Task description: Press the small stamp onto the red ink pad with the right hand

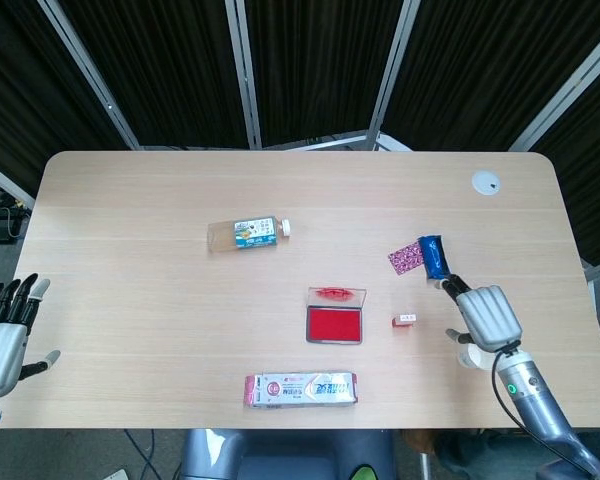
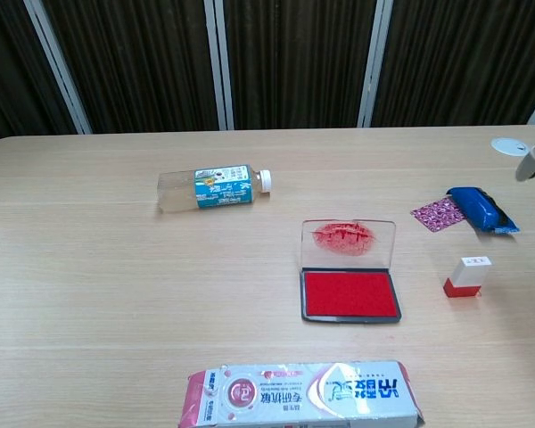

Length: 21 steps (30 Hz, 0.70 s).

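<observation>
both hands (image 1: 488, 316) (image 1: 2, 345) empty, fingers (image 1: 14, 296) spread

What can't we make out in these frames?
- Right hand: head view shows its back only, finger pose hidden; chest view catches just a fingertip at the right edge.
- Small stamp label: too small to read.
- Cup: mostly covered by that hand.

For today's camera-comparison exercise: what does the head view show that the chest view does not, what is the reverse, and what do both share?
Only the head view shows the left hand, open off the table's left edge, the body of the right hand, and a pale paper cup partly under it. Only the chest view shows the upright clear lid face-on. Both share the red ink pad, small white-and-red stamp, clear plastic bottle, blue packet and toothpaste box.
</observation>
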Tool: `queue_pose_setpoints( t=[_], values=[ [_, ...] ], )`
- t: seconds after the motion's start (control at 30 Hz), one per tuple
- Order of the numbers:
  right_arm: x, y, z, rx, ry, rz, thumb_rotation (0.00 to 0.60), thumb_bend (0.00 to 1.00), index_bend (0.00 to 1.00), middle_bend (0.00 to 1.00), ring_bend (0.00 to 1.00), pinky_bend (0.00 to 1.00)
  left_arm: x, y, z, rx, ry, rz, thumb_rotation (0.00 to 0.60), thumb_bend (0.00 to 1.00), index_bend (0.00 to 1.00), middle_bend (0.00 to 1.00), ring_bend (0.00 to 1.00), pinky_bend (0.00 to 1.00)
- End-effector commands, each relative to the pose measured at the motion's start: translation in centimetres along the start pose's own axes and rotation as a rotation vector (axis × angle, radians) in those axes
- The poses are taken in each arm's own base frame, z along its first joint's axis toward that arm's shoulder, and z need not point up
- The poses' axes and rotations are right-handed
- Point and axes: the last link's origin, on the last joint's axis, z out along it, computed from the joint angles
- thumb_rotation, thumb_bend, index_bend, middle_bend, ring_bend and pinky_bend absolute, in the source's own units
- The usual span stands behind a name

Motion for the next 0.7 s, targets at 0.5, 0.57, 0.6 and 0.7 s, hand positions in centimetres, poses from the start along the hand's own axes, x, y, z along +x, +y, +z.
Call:
queue_pose_setpoints(
  t=[0.5,0.57,0.6,0.7],
  values=[
    [-4.1,-4.3,3.5,0.038,-0.092,-0.005,0.600,0.10,0.40,0.39,0.85,1.00,-1.3,-0.1,1.2,0.036,-0.042,0.034,0.600,0.00,0.00,0.00,0.00,0.00],
    [-4.5,-4.5,3.7,0.041,-0.094,0.001,0.600,0.12,0.41,0.40,0.85,1.00,-1.4,-0.1,1.2,0.036,-0.046,0.035,0.600,0.00,0.00,0.00,0.00,0.00],
    [-4.7,-4.5,3.8,0.042,-0.097,0.003,0.600,0.13,0.42,0.40,0.85,1.00,-1.4,-0.1,1.2,0.035,-0.047,0.034,0.600,0.00,0.00,0.00,0.00,0.00],
    [-5.2,-4.6,4.1,0.040,-0.103,0.005,0.600,0.17,0.42,0.40,0.84,1.00,-1.4,0.0,1.2,0.034,-0.048,0.037,0.600,0.00,0.00,0.00,0.00,0.00]
  ],
)
